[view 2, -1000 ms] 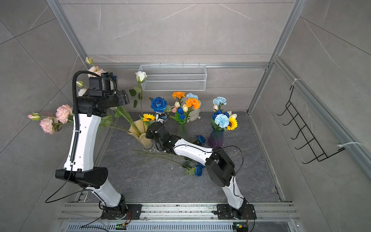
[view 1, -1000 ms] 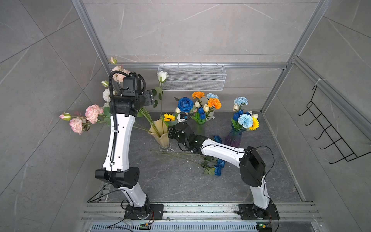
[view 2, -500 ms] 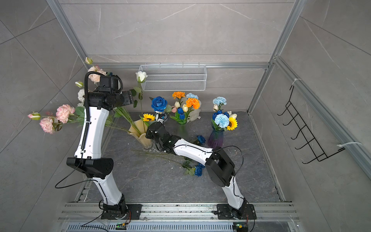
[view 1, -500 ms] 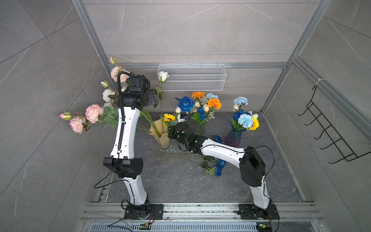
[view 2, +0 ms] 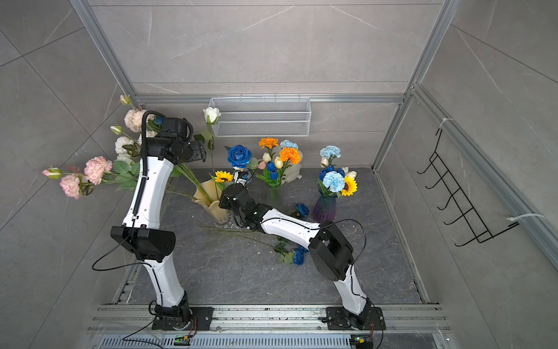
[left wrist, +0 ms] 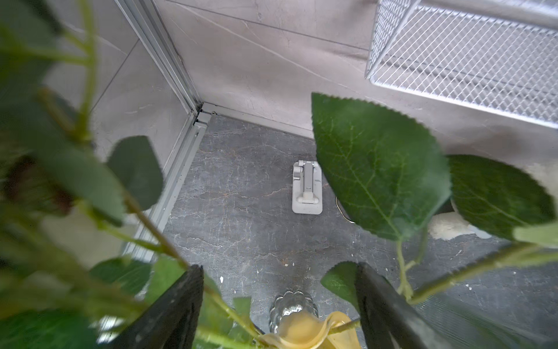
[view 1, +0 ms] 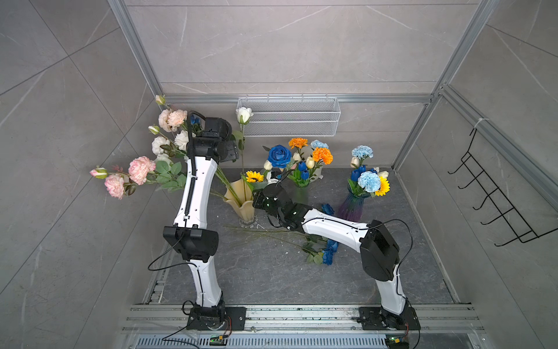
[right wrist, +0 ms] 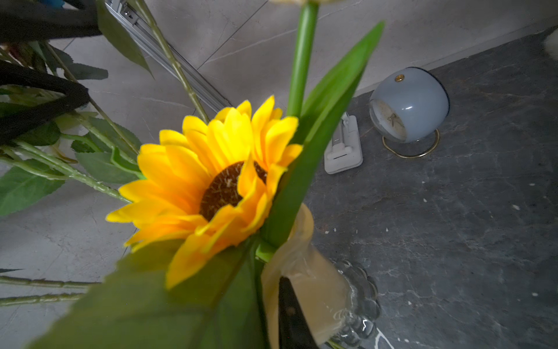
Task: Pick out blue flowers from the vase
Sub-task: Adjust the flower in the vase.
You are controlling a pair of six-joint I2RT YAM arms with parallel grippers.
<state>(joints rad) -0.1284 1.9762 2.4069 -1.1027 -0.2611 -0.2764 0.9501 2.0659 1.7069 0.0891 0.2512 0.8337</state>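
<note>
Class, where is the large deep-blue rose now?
In both top views the blue rose stands centre-back, between the sunflower in the yellow vase and the orange carnation.

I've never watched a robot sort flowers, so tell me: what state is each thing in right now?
Cream ruffled vase: upright, holding flowers.
Left gripper: open, green stems between its jaws.
Right gripper: closed, apparently pinching the cream vase's rim.
Purple ribbed glass vase: upright, holding flowers.
Long-stemmed deep blue roses: lying on the dark stone table.
Deep blue tulips: standing in the middle bunch.
</note>
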